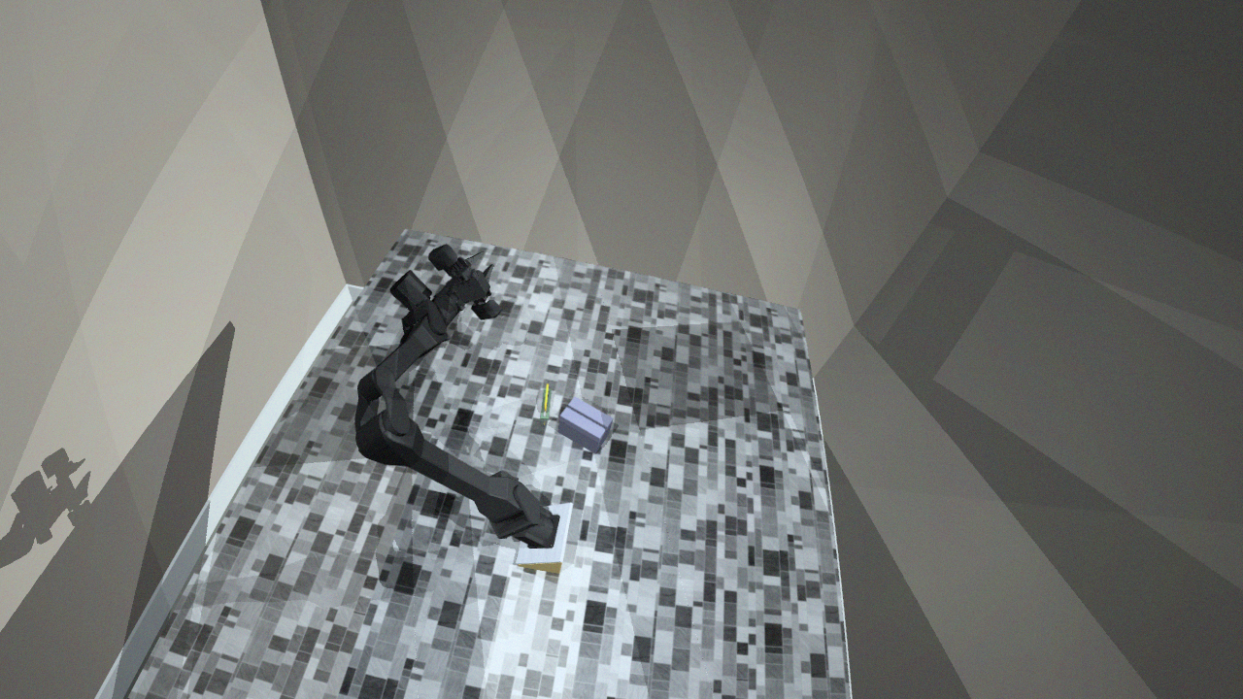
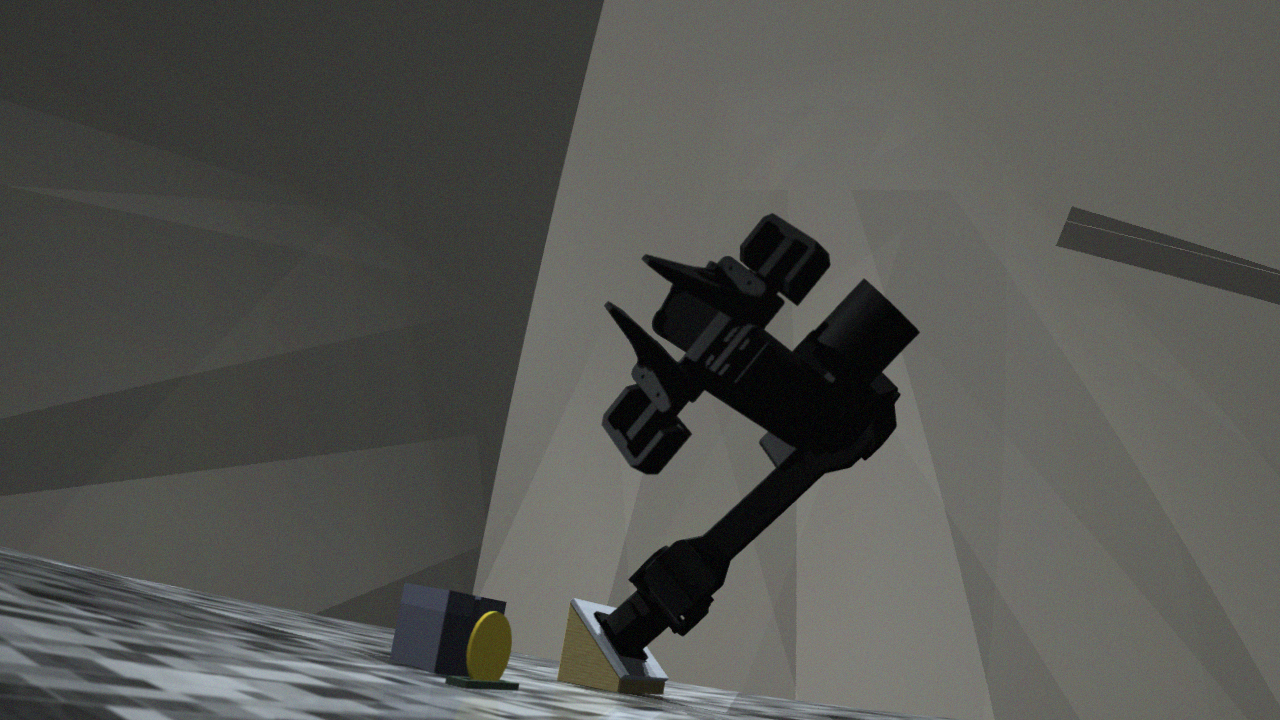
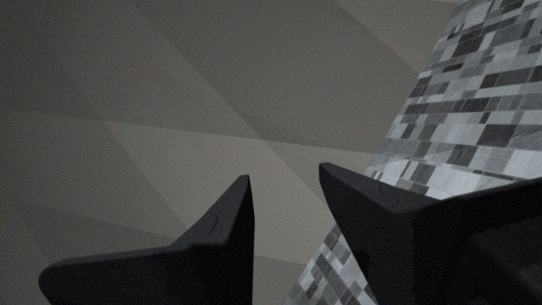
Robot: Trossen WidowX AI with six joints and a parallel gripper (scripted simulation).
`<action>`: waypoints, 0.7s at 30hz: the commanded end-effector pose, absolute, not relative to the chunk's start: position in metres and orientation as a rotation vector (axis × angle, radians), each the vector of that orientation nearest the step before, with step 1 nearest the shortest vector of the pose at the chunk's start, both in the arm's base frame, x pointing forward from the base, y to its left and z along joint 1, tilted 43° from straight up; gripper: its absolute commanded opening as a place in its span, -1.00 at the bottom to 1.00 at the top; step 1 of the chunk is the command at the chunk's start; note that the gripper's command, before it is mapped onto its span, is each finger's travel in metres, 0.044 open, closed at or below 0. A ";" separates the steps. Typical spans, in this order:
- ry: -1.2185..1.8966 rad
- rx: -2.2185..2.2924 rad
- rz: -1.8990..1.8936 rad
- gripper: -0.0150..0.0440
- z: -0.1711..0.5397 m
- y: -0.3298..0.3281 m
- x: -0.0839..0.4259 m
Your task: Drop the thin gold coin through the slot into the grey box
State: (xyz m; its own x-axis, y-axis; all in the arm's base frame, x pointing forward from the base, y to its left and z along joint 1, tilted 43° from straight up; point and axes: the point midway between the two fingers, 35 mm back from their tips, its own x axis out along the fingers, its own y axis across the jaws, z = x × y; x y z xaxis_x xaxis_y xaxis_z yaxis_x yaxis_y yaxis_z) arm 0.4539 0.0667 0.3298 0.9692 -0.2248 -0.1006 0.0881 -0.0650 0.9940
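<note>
So I'm hanging way up in the air right now, arm (image 2: 769, 501) bending up from its wedge-shaped base (image 2: 595, 658) on the desk (image 1: 695, 521), nowhere near anything I'm supposed to be touching. My fingers (image 2: 646, 288) are sitting partly open, gap roughly a third of the way, and they're gripping nothing at all. From the wrist view the two dark fingertips are just pointing at the wall with a slice of the checkered desk (image 3: 466, 106) showing off to the right side.

The coin (image 2: 489, 645) is standing on its edge in the little dark-green holder (image 2: 481, 683) down on the desk, looking nicely upright from the side view. From the top view the coin (image 1: 546, 399) is showing up only as a thin yellow line, so it's edge-on there. The grey box (image 1: 586, 424) is sitting just beside it, with the dark slot running across its lid. In the side view the box (image 2: 438, 626) is right behind the coin, and whether they're touching I can't tell from that angle. My base is sitting near the two of them, while my fingers are well apart from both, up high.
</note>
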 end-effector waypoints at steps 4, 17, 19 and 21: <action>0.447 0.956 -0.376 0.05 0.228 0.032 0.466; 1.182 0.418 -0.078 0.05 0.123 -0.006 0.403; 1.278 0.379 0.025 0.05 0.114 -0.010 0.387; 1.363 0.357 0.149 0.05 0.108 -0.012 0.371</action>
State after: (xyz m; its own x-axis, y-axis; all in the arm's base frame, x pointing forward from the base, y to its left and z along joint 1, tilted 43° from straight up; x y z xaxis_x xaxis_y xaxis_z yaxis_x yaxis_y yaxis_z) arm 0.4278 0.0048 0.1466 0.5504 0.0489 -0.8335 0.4165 0.8491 0.3249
